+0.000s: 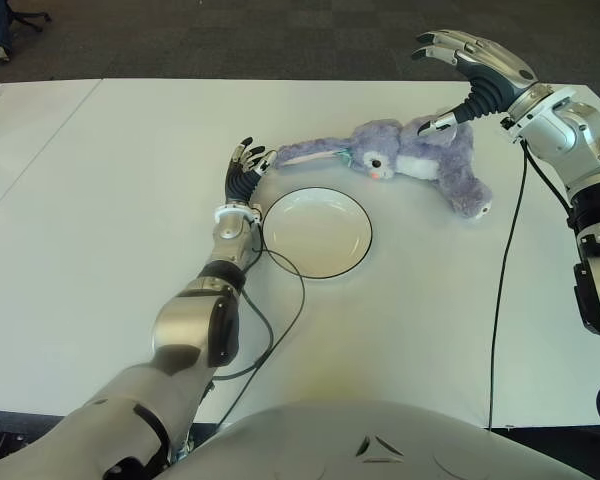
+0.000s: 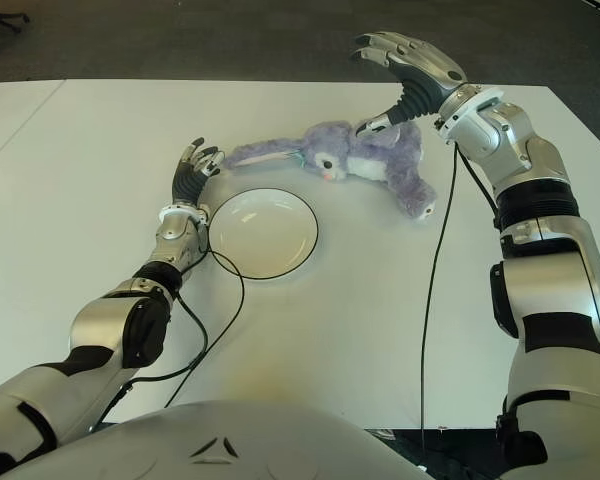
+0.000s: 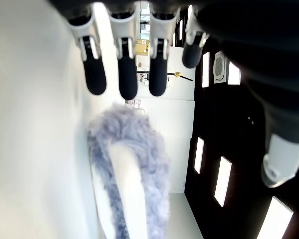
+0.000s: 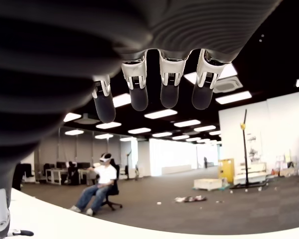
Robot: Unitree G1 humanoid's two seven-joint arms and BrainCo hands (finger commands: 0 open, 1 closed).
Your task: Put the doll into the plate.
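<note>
A purple plush bunny doll [image 1: 415, 152] lies on its side on the white table [image 1: 100, 220], one long ear [image 1: 302, 153] stretched out to the left. A white plate [image 1: 317, 232] with a dark rim sits just in front of the ear, with nothing in it. My left hand [image 1: 252, 155] lies left of the plate, fingers [image 3: 127, 74] straight and open, their tips just short of the ear tip [image 3: 127, 149]. My right hand [image 1: 458, 80] hovers over the doll's back with spread fingers [image 4: 169, 84], holding nothing. Its thumb reaches down close to the doll's body.
A black cable [image 1: 285, 300] loops from my left wrist across the table in front of the plate. Another cable [image 1: 504, 270] hangs from my right wrist over the table's right part. A seated person [image 4: 103, 186] shows far off on the dark floor.
</note>
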